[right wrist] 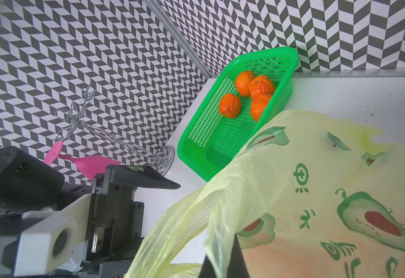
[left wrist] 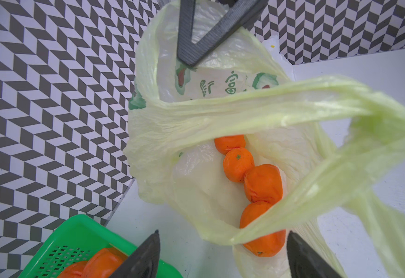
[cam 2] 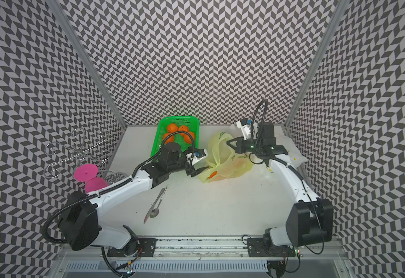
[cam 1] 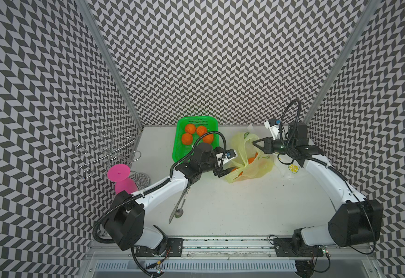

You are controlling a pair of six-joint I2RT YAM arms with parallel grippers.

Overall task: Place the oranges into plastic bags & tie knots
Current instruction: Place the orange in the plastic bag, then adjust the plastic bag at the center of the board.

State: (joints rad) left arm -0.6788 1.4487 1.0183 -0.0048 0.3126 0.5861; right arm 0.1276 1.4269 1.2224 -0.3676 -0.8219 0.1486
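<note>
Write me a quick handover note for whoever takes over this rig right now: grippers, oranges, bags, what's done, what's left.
Left gripper: open, at the mouth of the yellow-green bag, holding nothing.
Right gripper: shut on that bag's far rim, holding it up.
Four oranges are in the bag; four more sit in the green basket.
White lemon-print bag lies flat, seemingly empty.
Done: yellow-green bag looks loaded, not knotted.
Left: knot it, fill the white bag from the basket, knot that.

Green mesh basket [cam 1: 179, 147] at back wall [cam 1: 220, 72], pink goblet [cam 1: 122, 179] by wire rack [cam 1: 107, 151], knife [cam 1: 173, 215] and spoon [cam 1: 179, 213] side by side
</note>
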